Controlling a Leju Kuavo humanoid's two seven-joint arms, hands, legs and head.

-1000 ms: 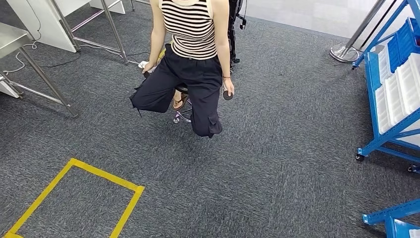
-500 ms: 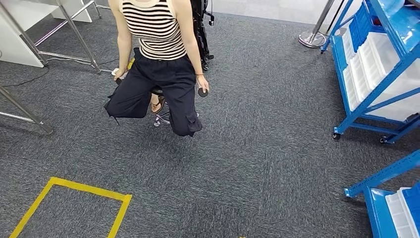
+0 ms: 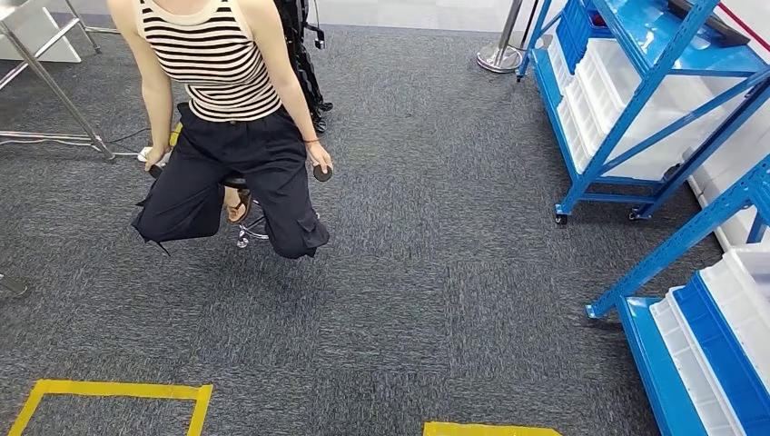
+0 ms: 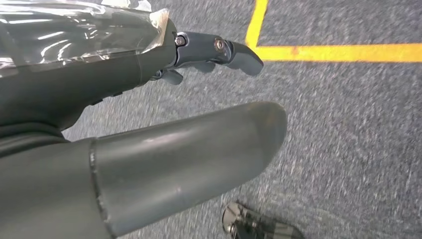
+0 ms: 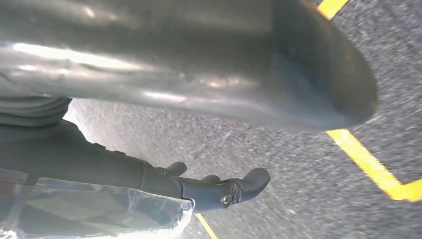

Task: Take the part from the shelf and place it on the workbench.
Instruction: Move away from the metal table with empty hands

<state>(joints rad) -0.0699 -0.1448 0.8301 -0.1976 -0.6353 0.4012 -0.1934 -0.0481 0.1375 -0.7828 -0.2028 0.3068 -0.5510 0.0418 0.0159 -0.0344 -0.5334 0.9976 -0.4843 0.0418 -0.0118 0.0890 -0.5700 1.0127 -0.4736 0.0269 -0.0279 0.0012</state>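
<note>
A blue shelf [image 3: 636, 100] on casters stands at the far right, loaded with white trays [image 3: 617, 82]; a second blue shelf [image 3: 699, 300] juts in at the near right. No single part can be told apart among the trays. A seated person [image 3: 227, 136] occupies the far left, with open grey carpet [image 3: 436, 272] between person and shelves. Yellow floor tape [image 3: 109, 392] marks the near edge. The left robot hand [image 4: 149, 99] and the right robot hand [image 5: 164, 129] hang over carpet, fingers apart, holding nothing.
</note>
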